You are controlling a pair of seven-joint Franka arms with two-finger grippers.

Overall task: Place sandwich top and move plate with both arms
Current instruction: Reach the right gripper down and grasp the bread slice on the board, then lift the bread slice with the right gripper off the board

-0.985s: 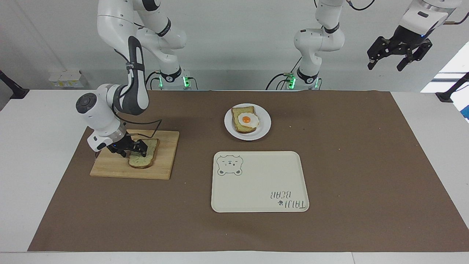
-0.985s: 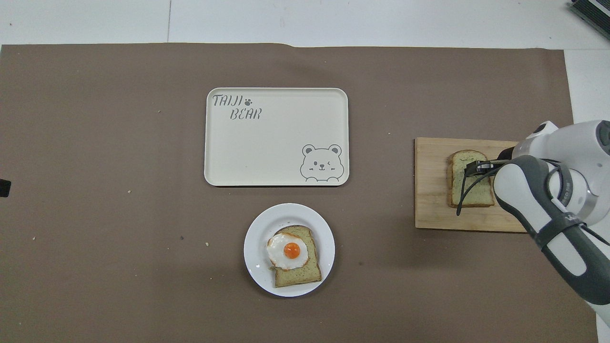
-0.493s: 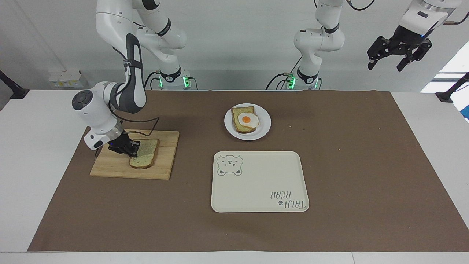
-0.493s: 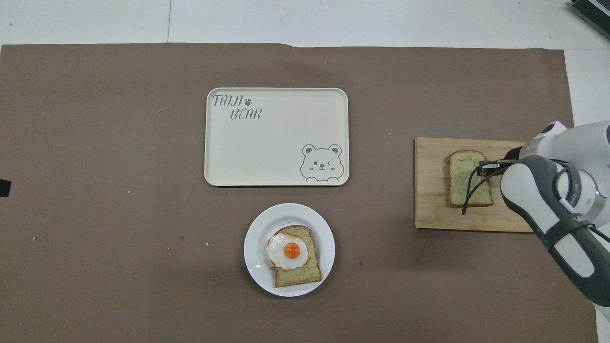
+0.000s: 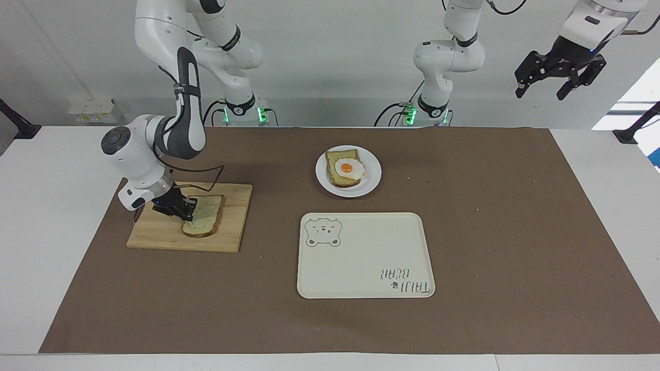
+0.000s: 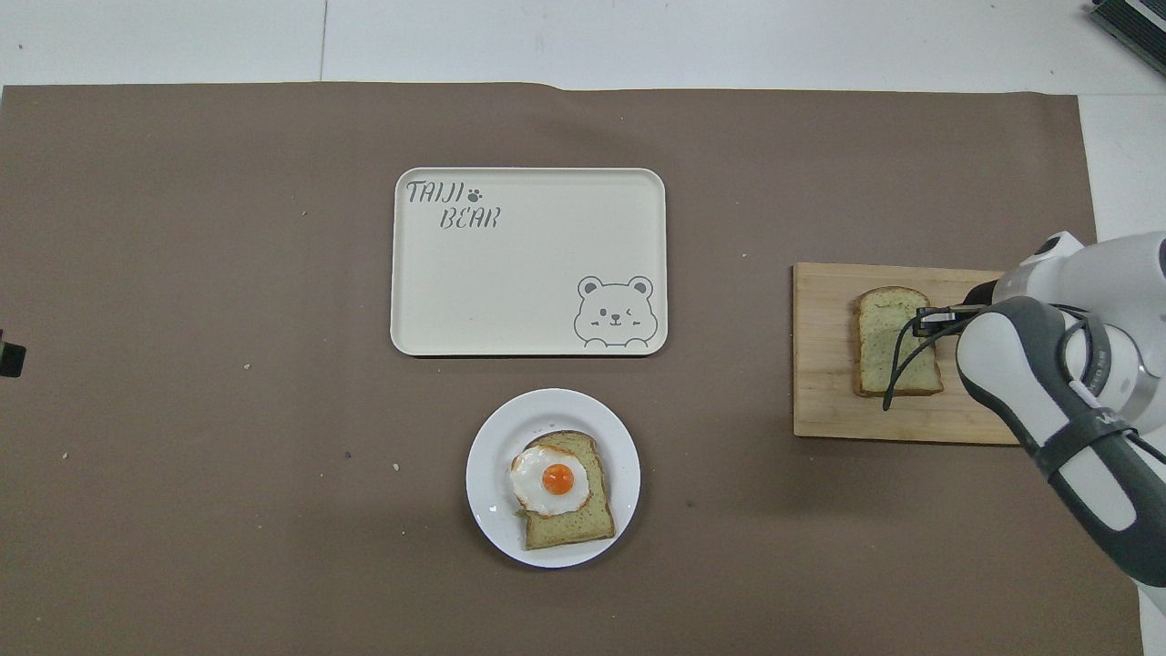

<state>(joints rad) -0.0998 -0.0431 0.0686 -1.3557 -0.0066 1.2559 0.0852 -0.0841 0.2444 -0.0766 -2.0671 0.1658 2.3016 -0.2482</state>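
Observation:
The sandwich top (image 5: 205, 219) is a pale slice with a brown crust. It lies on a wooden cutting board (image 5: 154, 234) at the right arm's end of the table, and it shows in the overhead view (image 6: 884, 351). My right gripper (image 5: 184, 208) is down at the board and shut on the slice's edge that faces the right arm's end; it also shows in the overhead view (image 6: 922, 321). That edge looks slightly raised. The small white plate (image 5: 374, 176) holds a slice with a fried egg (image 5: 346, 169). My left gripper (image 5: 559, 82) waits open, high over the left arm's end.
A cream rectangular tray (image 5: 361, 263) with a bear drawing lies farther from the robots than the plate (image 6: 487, 456); it also shows in the overhead view (image 6: 510, 301). A brown mat covers the table. The board also shows in the overhead view (image 6: 824, 401).
One second ago my right gripper stood open at the slice's edge; it has closed there. In the last half second it has held still.

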